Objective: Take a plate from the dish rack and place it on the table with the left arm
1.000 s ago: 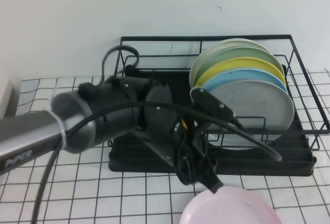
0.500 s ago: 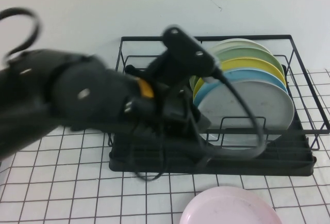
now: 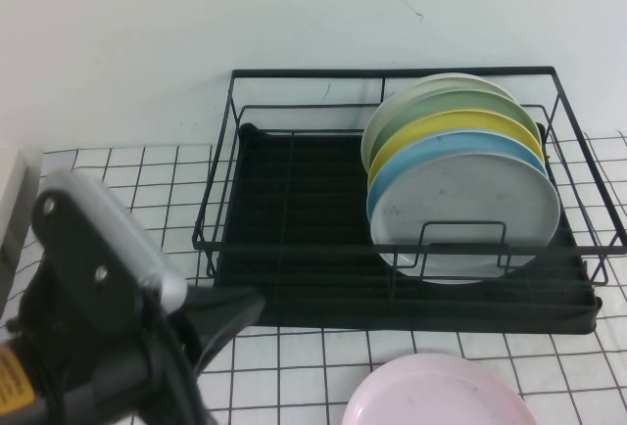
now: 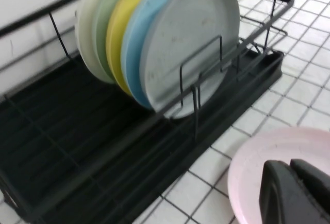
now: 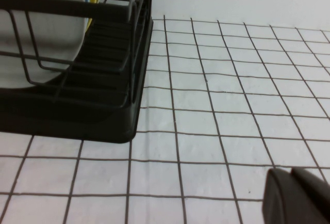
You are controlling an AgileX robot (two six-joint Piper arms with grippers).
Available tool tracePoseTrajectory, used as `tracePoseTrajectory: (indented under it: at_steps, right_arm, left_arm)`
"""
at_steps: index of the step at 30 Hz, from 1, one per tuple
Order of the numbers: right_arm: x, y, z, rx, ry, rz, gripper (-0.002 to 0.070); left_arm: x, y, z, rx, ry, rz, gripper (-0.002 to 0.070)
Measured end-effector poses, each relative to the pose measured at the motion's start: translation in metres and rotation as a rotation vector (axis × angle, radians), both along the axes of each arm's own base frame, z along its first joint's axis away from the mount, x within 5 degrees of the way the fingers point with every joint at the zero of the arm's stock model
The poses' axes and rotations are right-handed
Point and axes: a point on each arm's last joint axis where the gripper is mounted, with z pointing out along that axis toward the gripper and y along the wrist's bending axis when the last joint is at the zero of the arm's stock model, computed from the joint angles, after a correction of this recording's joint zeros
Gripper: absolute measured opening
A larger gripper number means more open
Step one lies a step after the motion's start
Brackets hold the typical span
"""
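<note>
The pale pink plate [image 3: 438, 393] lies flat on the table [image 3: 294, 356], in front of the black dish rack [image 3: 392, 298], with nothing holding it. My left arm [image 3: 98, 327] fills the near-left corner of the high view, well left of the plate. In the left wrist view my left gripper [image 4: 291, 168] is shut and empty, its tips above the pink plate [image 4: 258, 157], with the dish rack [image 4: 77, 146] behind. My right gripper [image 5: 292, 175] is shut and empty over the gridded cloth, beside the rack's right end [image 5: 103, 105].
Several plates stand upright at the right end of the rack: a grey plate [image 3: 470, 210] in front, then light blue [image 3: 460, 141], yellow [image 3: 441, 123] and green ones. The rack's left half holds nothing. A white object [image 3: 15, 190] sits at the table's left edge.
My left arm has swung away from the front of the rack to the near-left corner, and its gripper has gone from open to shut. The pink plate has stayed on the table.
</note>
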Motion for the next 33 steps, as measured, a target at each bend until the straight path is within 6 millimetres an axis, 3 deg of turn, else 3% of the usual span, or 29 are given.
tracePoseTrajectory:
  at_steps: [4,11,17,24,33]
  right_arm:
    - [0.000,0.000,0.000,0.000,0.000,0.000,-0.0001]
    - [0.000,0.000,0.000,0.000,0.000,0.000,-0.0001]
    - [0.000,0.000,0.000,0.000,0.000,0.000,-0.0001]
    - [0.000,0.000,0.000,0.000,0.000,0.000,-0.0001]
    - [0.000,0.000,0.000,0.000,0.000,0.000,-0.0001]
  left_arm:
    - [-0.008,0.008,-0.012,0.002,0.021,0.001,-0.0001]
    - [-0.016,0.018,-0.017,-0.015,-0.060,0.007,-0.0002]
    - [-0.039,0.049,-0.031,-0.089,-0.229,0.061,-0.0002]
    - [-0.056,0.095,-0.067,-0.168,-0.337,0.341,-0.0002]
    - [-0.068,0.126,-0.094,-0.150,-0.385,0.745,-0.0002]
